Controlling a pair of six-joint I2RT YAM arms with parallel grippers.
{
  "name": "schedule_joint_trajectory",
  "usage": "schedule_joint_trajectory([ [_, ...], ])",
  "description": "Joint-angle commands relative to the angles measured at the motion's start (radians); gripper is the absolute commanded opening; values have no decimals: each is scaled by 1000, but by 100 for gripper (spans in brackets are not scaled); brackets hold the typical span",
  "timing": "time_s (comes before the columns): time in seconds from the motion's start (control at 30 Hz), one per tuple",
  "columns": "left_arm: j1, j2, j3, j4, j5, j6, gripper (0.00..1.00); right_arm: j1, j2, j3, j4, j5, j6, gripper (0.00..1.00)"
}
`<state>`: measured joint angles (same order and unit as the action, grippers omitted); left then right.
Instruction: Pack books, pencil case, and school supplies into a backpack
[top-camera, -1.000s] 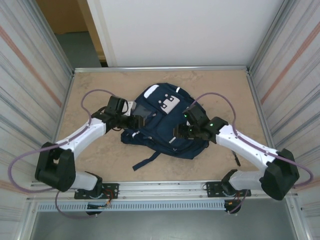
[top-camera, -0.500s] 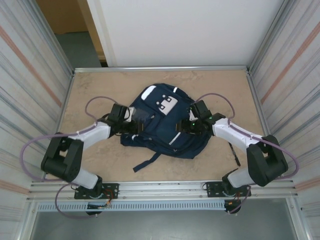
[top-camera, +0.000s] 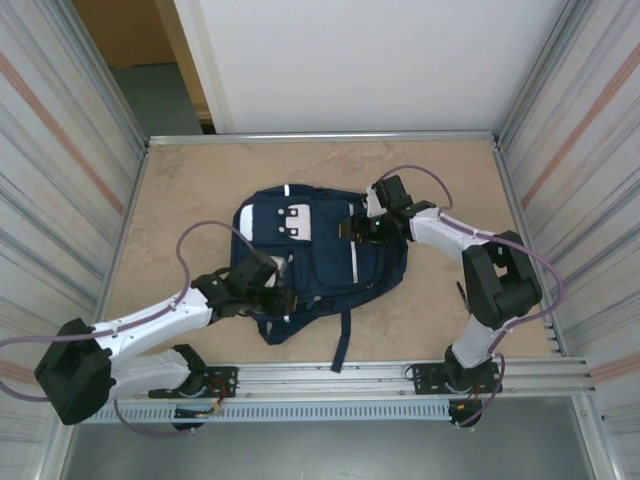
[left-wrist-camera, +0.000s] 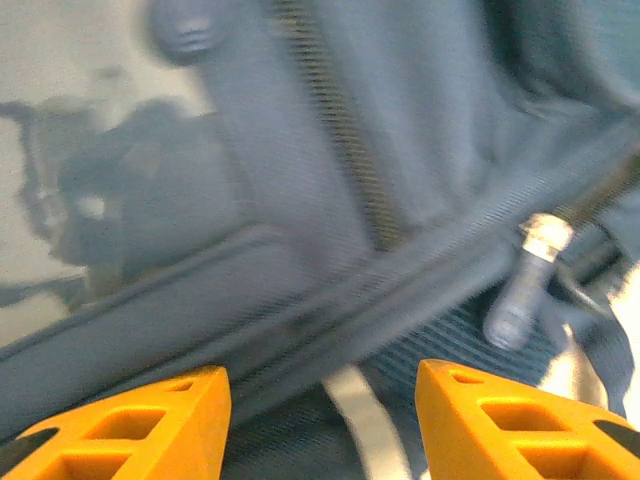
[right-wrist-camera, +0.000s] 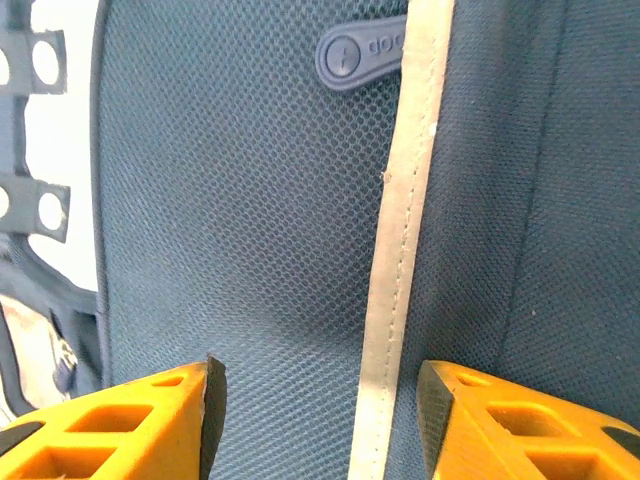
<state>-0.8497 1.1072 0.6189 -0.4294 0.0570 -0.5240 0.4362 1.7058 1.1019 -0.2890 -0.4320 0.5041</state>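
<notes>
- Desk (top-camera: 180, 200), beige, marbled: carries all.
- Backpack (top-camera: 320, 262), large, navy-blue fabric, white reflective stripes: lies flat mid-desk, front up, straps trailing toward the near edge. We judge it still zipped.
- Left end effector (top-camera: 283, 298): released and empty, at the bag's near-left corner.
- Right end effector (top-camera: 356, 230): released and empty, above the mesh panel at the bag's far-right edge.
- White stripe (right-wrist-camera: 400, 250): runs between the right fingers.
- Blue rubber zip tab (right-wrist-camera: 360, 52): just ahead of them.

We advise pinning the fabric with the left, clenching squarely on the tab, and drawing along the zip line, never upward.
</notes>
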Motion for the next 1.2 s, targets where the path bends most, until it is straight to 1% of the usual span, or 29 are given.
schedule_joint_trajectory([
  [0.0, -72, -29, 106, -47, -56, 195, 52, -8, -19, 62, -60, -29, -17, 54],
  [0.1, -85, -9, 165, -62, -56, 425, 53, -9, -103, 48, -125, -3, -25, 54],
  [0.17, -84, 15, 187, -101, 2, 614, 55, -11, -169, 26, -191, 0, -31, 55],
  [0.2, -83, 23, 188, -110, 37, 688, 55, -11, -193, 15, -222, -7, -34, 55],
  [0.23, -83, 28, 187, -124, 72, 800, 55, -10, -229, -1, -256, -15, -35, 55],
  [0.33, -82, 35, 189, -156, 56, 1025, 57, 0, -338, -75, -325, -18, -35, 55],
  [0.4, -64, 40, 187, -166, 31, 1123, 61, -1, -409, -116, -356, 4, -28, 55],
  [0.43, -55, 46, 189, -169, 2, 1153, 65, 0, -441, -137, -372, 17, -23, 55],
  [0.53, -28, 81, 182, -157, -63, 1174, 66, 5, -525, -180, -396, 37, 5, 55],
  [0.57, -30, 101, 185, -160, -92, 1156, 66, 10, -554, -199, -392, 42, 21, 55],
  [0.63, -33, 141, 190, -181, -109, 1126, 66, 21, -598, -226, -385, 44, 48, 55],
  [0.73, -50, 194, 164, -160, -140, 1104, 65, 58, -632, -253, -358, 32, 99, 54],
  [0.87, -61, 238, 143, -130, -227, 1048, 68, 156, -615, -259, -309, 36, 144, 54],
  [0.93, -56, 238, 106, -81, -262, 1044, 70, 191, -588, -242, -312, 63, 149, 54],
  [1.0, -41, 243, 90, -38, -287, 1043, 67, 211, -567, -228, -312, 81, 145, 54],
  [1.03, -31, 250, 92, -26, -280, 1038, 63, 217, -561, -225, -309, 87, 143, 54],
  [1.07, -21, 256, 97, -16, -275, 1029, 56, 217, -558, -224, -304, 91, 146, 54],
  [1.1, -11, 258, 103, -13, -261, 1020, 42, 217, -555, -227, -297, 95, 150, 54],
  [1.17, -2, 253, 108, -8, -235, 1016, 22, 218, -555, -226, -289, 94, 158, 54],
])
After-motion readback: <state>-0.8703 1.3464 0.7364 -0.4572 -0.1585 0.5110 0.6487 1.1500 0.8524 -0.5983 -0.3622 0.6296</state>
